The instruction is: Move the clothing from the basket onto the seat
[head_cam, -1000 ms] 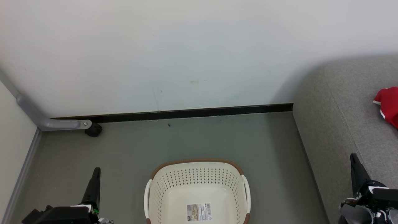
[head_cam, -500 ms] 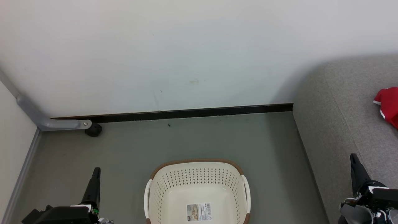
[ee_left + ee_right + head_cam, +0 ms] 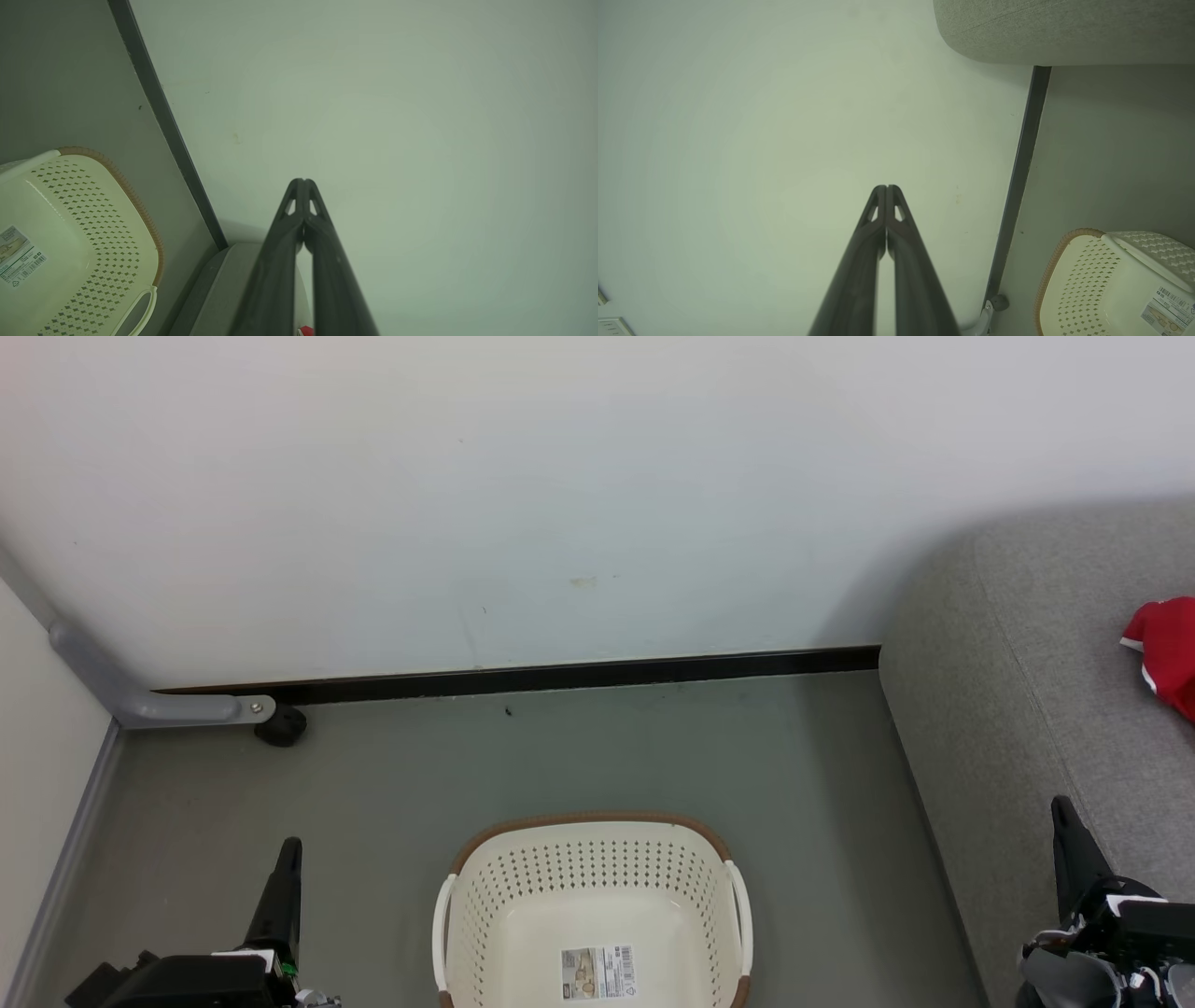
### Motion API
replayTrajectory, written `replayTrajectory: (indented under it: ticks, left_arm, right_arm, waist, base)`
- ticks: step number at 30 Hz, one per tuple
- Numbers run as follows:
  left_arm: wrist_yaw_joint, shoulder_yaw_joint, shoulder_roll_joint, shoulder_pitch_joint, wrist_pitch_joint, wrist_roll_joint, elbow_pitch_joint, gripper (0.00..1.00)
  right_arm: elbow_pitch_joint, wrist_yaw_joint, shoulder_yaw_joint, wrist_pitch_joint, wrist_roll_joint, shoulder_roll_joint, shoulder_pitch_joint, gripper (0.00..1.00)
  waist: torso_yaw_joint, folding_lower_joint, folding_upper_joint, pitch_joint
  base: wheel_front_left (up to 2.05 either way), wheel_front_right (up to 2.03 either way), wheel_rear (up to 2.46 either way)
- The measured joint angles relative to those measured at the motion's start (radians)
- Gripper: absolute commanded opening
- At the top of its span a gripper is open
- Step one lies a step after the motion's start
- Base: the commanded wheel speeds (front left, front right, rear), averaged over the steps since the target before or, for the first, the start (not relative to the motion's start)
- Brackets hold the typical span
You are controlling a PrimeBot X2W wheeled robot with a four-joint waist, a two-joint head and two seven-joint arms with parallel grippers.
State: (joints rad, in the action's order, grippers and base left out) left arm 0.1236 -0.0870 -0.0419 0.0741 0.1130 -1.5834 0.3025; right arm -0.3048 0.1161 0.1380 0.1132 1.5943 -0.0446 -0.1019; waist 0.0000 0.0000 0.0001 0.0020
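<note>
The cream perforated basket (image 3: 592,905) stands on the floor at the bottom centre of the head view, with nothing but a paper label (image 3: 598,973) on its bottom. The red clothing (image 3: 1167,651) lies on the light-grey seat (image 3: 1046,691) at the right edge, partly cut off. My left gripper (image 3: 288,847) rests left of the basket, fingers shut together, holding nothing. My right gripper (image 3: 1062,807) sits in front of the seat's edge, also shut. The left wrist view shows its shut gripper (image 3: 303,181) against the wall, with the basket (image 3: 93,242) to its left. The right wrist view shows its shut gripper (image 3: 886,188) and the basket (image 3: 1101,284).
A white wall (image 3: 523,495) with a black baseboard (image 3: 560,674) closes off the space behind the basket. A grey metal bar (image 3: 121,695) ending in a black castor (image 3: 280,726) stands at the left on the grey floor (image 3: 579,756).
</note>
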Motion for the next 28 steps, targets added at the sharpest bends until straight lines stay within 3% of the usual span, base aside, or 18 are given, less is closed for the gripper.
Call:
replayTrajectory:
  ticks: [28]
  left_arm:
    - [0.000, 0.000, 0.000, 0.000, 0.000, 0.000, -0.001, 0.00]
  right_arm:
    - [0.000, 0.000, 0.000, 0.000, 0.000, 0.000, 0.000, 0.00]
  waist:
    - [0.000, 0.0000, 0.0000, 0.000]
  base:
    - [0.00, 0.00, 0.00]
